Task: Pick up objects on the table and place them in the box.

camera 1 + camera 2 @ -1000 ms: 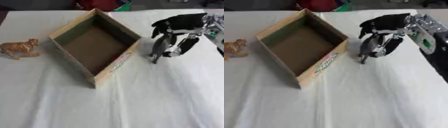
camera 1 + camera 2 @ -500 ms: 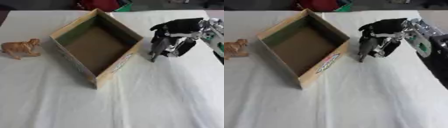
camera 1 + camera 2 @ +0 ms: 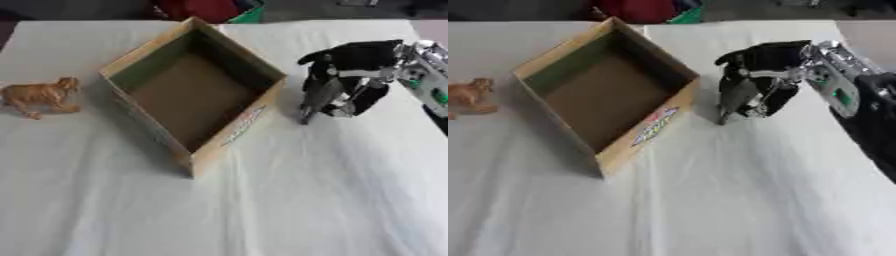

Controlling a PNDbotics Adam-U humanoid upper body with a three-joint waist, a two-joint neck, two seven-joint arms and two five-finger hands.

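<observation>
An open cardboard box (image 3: 264, 102) stands askew in the middle of the table, with nothing inside. To the right of its right wall, my right hand (image 3: 357, 59) is curled round a slim grey object (image 3: 320, 96). The object hangs down from the fingers, and its lower tip is at or just above the cloth. A tan toy animal (image 3: 39, 95) stands on the cloth well to the left of the box. My left hand shows in neither view.
A white cloth (image 3: 289, 200) covers the table, with wide free room in front of the box. Red and green things (image 3: 210, 9) lie beyond the far edge. My right forearm (image 3: 859, 95) runs along the right side.
My right hand with the grey object has shifted only slightly toward the box. The box and the tan animal have not moved.
</observation>
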